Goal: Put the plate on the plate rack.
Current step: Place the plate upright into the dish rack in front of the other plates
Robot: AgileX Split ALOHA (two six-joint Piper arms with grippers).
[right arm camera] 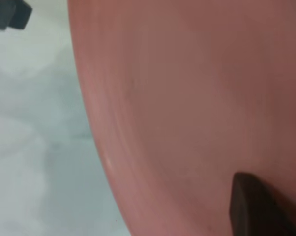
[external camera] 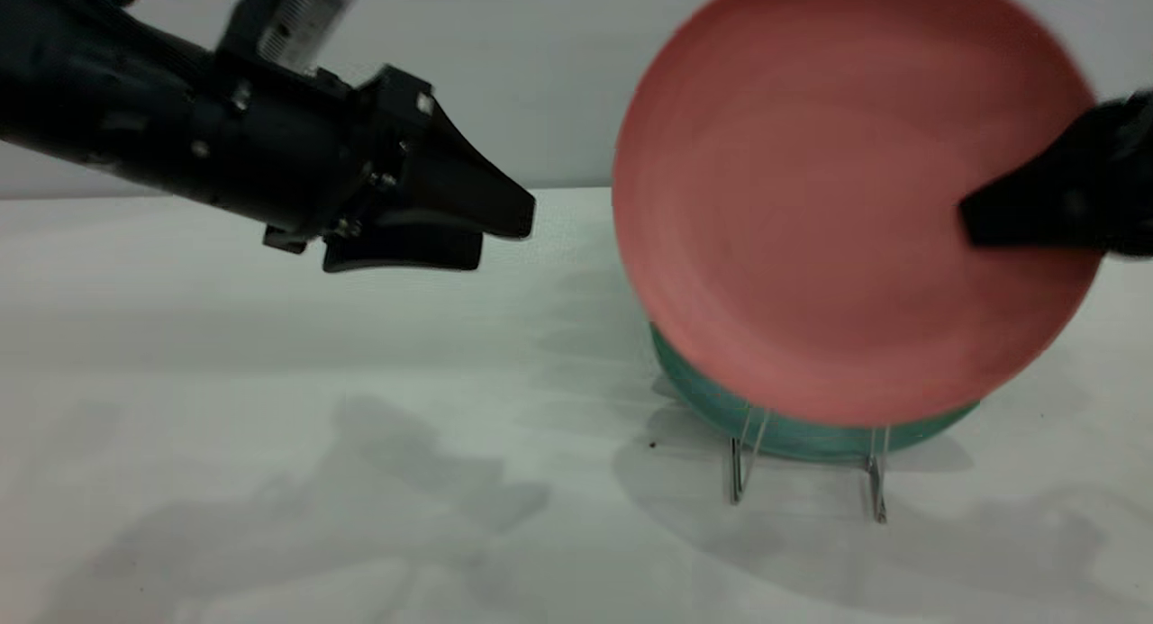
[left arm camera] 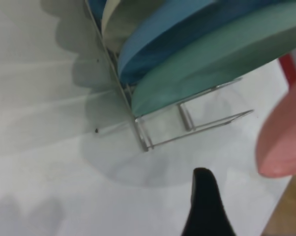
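The salmon-pink plate hangs upright in the air, just above and in front of the plate rack. My right gripper comes in from the right and is shut on the plate's rim, one dark finger lying across its face. The rack's wire loops stand on the table, and its front slot is free. My left gripper hovers open to the left of the plate, holding nothing. One of its fingers shows above the table, with the plate's edge beside it.
A teal-green plate stands in the rack right behind the pink one. Behind the teal one stand blue plates and a pale plate. The table edge runs close to the rack's front end.
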